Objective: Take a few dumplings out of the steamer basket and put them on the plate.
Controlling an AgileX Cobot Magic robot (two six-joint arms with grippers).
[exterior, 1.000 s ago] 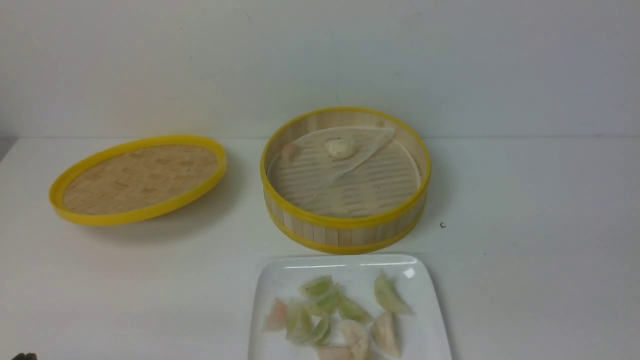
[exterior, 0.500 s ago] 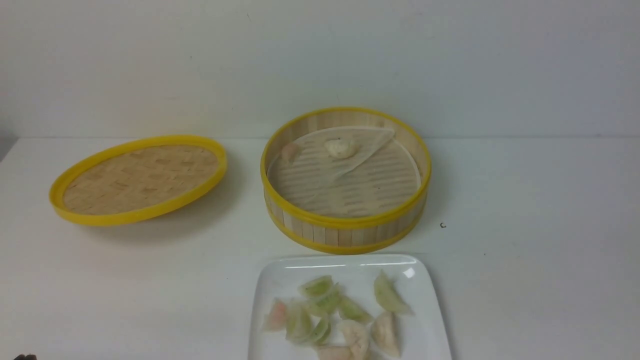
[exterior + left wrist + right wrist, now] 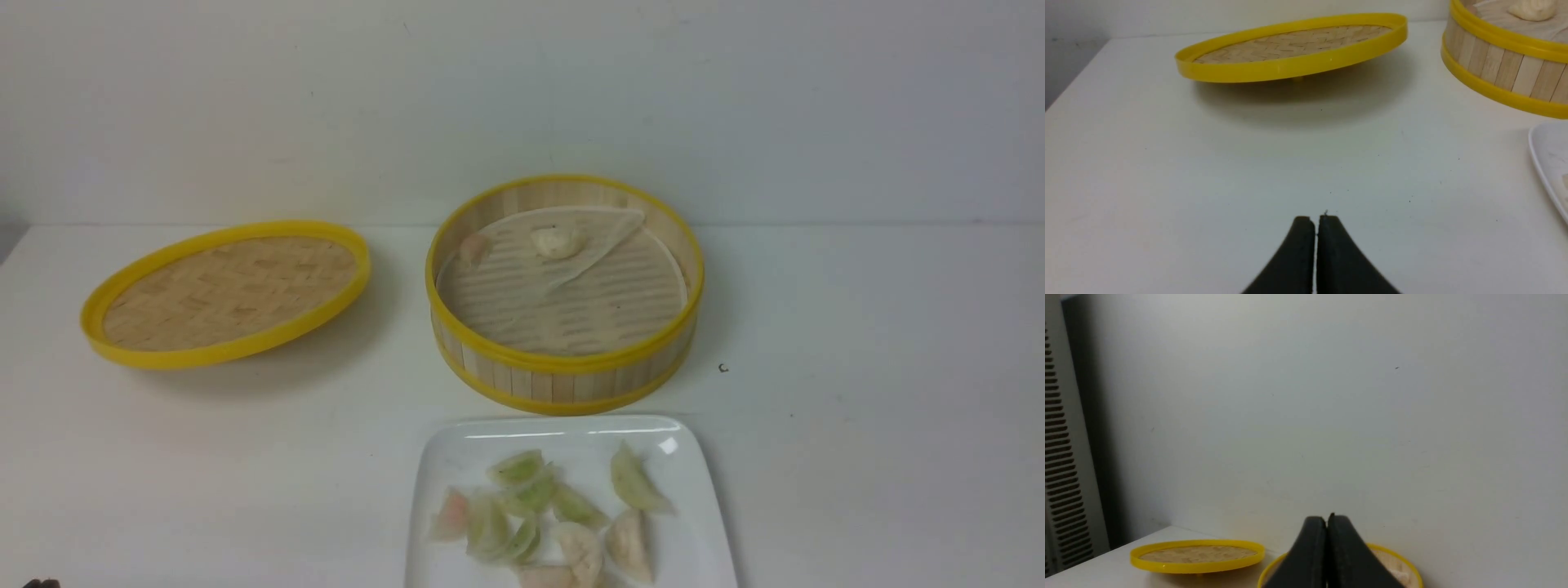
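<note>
Nothing has moved: dumplings (image 3: pixel 555 510) sit on the plate (image 3: pixel 702 523), both arms' fingers (image 3: pixel 1314 228) (image 3: pixel 1327 531) pressed together, empty; task looks done

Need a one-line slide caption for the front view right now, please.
Front view: dumplings piled on the white plate, two left in the steamer basket, lid set aside at left.

no readable text, labels or numbers
</note>
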